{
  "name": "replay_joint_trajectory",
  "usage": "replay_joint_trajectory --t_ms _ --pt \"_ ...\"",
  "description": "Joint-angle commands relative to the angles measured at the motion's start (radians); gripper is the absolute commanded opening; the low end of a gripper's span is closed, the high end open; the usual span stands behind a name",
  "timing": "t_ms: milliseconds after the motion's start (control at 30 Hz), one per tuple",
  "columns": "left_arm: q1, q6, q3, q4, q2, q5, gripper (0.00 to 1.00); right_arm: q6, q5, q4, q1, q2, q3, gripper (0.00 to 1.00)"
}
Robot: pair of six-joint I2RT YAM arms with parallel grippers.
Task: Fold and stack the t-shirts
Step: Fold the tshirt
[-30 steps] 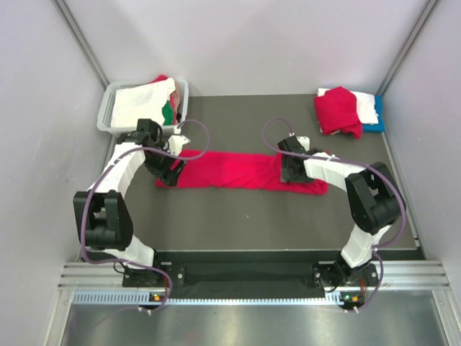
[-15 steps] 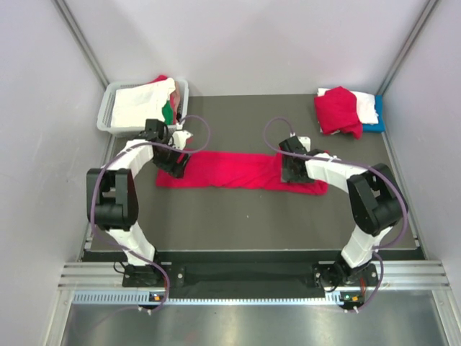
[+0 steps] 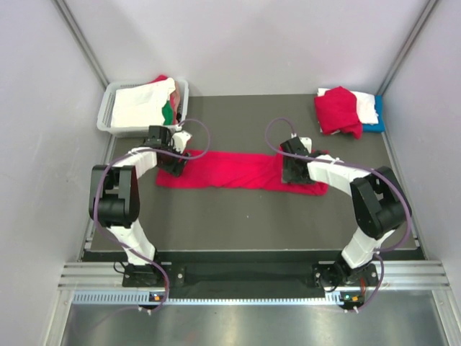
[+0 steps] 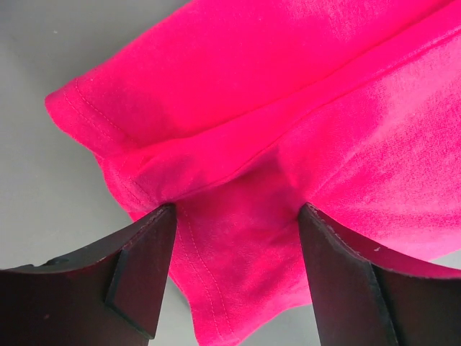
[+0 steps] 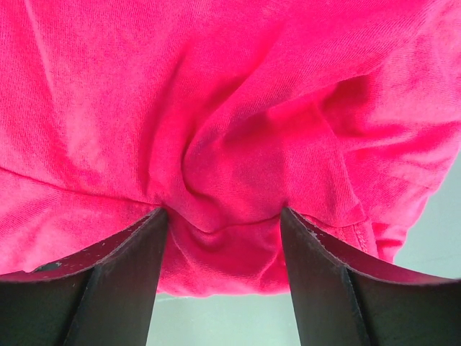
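Surroundings first. Pale translucent slatted plastic tub (image 3: 108, 115) sits at the far left corner of the dark grey table (image 3: 238, 216). It is heaped with white cloth (image 3: 140, 104), and scraps of green and red show at the heap's edges. Your left arm's wrist lies between that tub and the work, near both. In the far right corner a folded red shirt (image 3: 337, 109) lies on a white shirt (image 3: 367, 103) and a blue shirt (image 3: 374, 127), well apart from either arm. Purple cables (image 3: 199, 140) loop off each wrist. From above, both arms cover the ends of the cloth, so you read those ends from the wrist cameras.

Bright red t-shirt (image 3: 230, 169), folded into a long narrow strip, lies flat across the middle of the table, running left to right between the two arms.

Left end: a stitched hem shows at the corner, a soft folded ridge runs diagonally through the cloth, and bare table shows beside and below it. Your left gripper (image 4: 236, 216) stands with jaws wide apart. Its black fingers (image 4: 144, 274) are planted on the cloth, and the red between them is loose, not pinched.

Right end: the cloth is puckered, with creases gathering toward the gap, and a hemmed edge and bare table show at lower right. Your right gripper (image 5: 223, 216) is likewise spread wide. Its fingers (image 5: 122, 281) press into the shirt, and nothing is clamped.
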Motion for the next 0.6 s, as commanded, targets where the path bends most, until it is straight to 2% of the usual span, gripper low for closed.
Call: replay_joint_trajectory --t_ms 0,200,567 --pt "-0.011 0.048 -0.051 0.067 -0.020 -0.059 0.73 -0.031 0.037 -0.010 0.003 -0.009 0.066 0.64" --pt "-0.047 0.103 -0.140 0.084 -0.074 -0.130 0.73 -0.059 0.020 -0.007 -0.038 0.032 0.118 0.65" --pt "-0.078 0.097 -0.238 0.018 -0.121 -0.101 0.72 -0.068 -0.004 0.019 -0.054 0.088 0.132 0.65"
